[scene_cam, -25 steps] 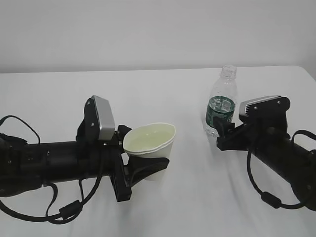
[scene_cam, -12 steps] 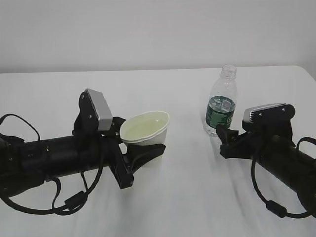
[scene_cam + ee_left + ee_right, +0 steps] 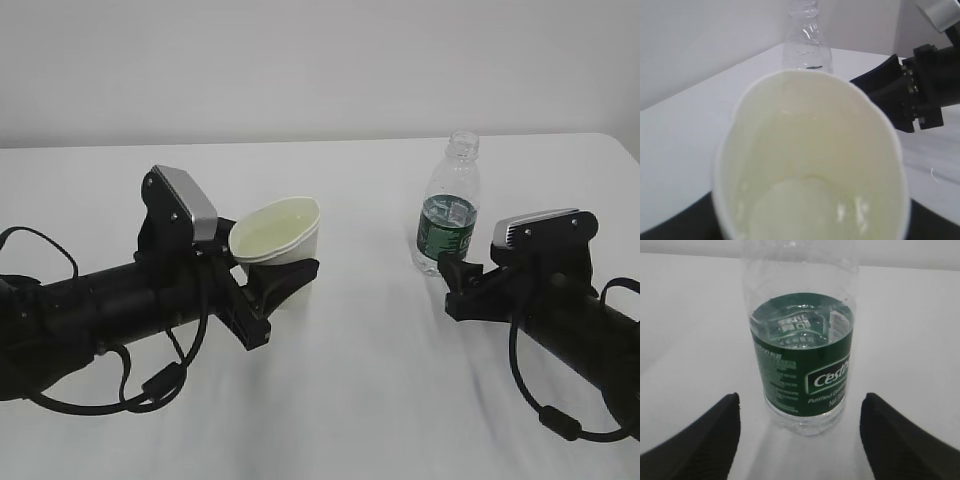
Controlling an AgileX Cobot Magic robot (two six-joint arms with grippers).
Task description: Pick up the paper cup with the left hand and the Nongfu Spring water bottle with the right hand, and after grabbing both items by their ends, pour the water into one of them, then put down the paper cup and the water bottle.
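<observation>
Currently the left hand (image 3: 285,283) clamps the paper cup (image 3: 277,236) between its fingers, apparently tilted. Ahead of the right hand (image 3: 452,276), released, jaws spread, the water bottle (image 3: 449,207) stands upright, untouched.

**Flat, bright light; wrist views soft up close**

From my seat the exterior view is evenly lit and a little washed out, the white worktop (image 3: 380,400) nearly merging with the wall. Shadows are faint and diffuse, just below the arms. My left wrist view is blurred: the paper cup (image 3: 810,165) fills the frame out of focus. The right wrist view is sharper, with small glints on the water bottle (image 3: 802,360).
</observation>
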